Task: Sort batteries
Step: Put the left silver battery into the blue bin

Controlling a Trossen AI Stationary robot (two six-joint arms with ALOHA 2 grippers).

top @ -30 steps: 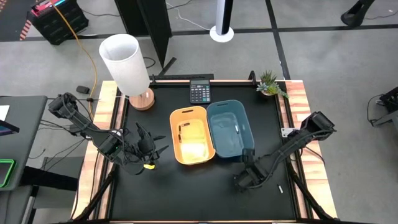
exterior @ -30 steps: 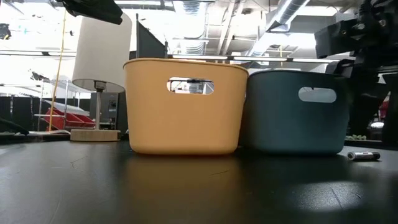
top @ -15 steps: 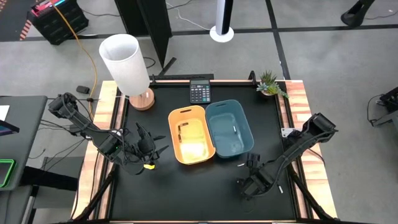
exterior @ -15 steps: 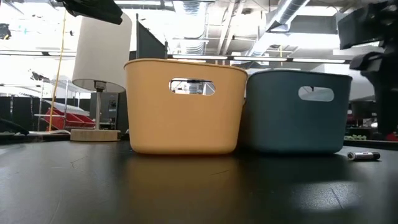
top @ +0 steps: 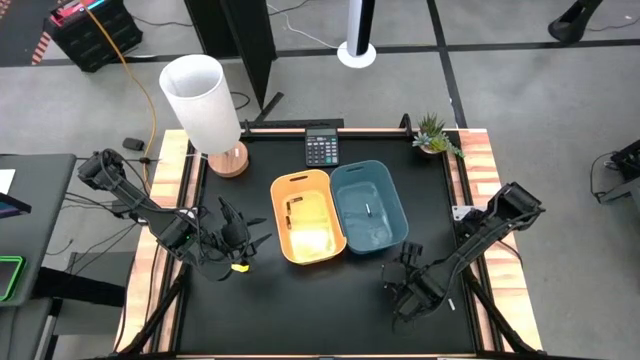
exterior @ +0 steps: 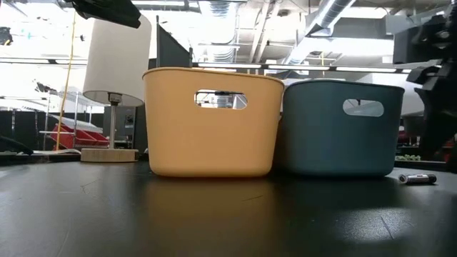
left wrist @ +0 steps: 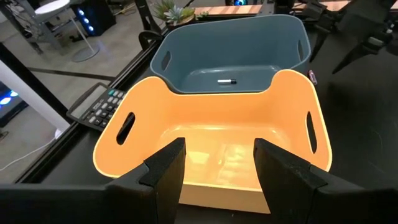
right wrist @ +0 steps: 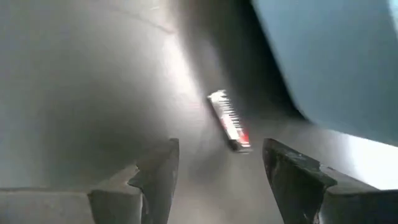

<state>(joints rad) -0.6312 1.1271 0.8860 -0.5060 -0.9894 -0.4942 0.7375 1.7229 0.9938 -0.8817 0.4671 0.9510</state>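
We see the right gripper point(right wrist: 214, 177) spread open and empty, low over a battery point(right wrist: 229, 121) on the table point(top: 300, 300) (beside the blue bin point(top: 370, 208)). The left gripper point(left wrist: 217, 165) also gapes empty.

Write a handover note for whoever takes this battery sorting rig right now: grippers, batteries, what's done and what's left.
Left gripper: open, empty, parked at the table's left side, facing the orange bin.
Right gripper: open, low over the table in front of the blue bin, with a loose battery lying on the table just ahead of its fingers, not gripped.
Done: one pale battery lies on the blue bin's floor.
Orange bin: dark batteries inside, by its left wall.
Left: pick up the loose battery and bin it, then check the table's right side for more.
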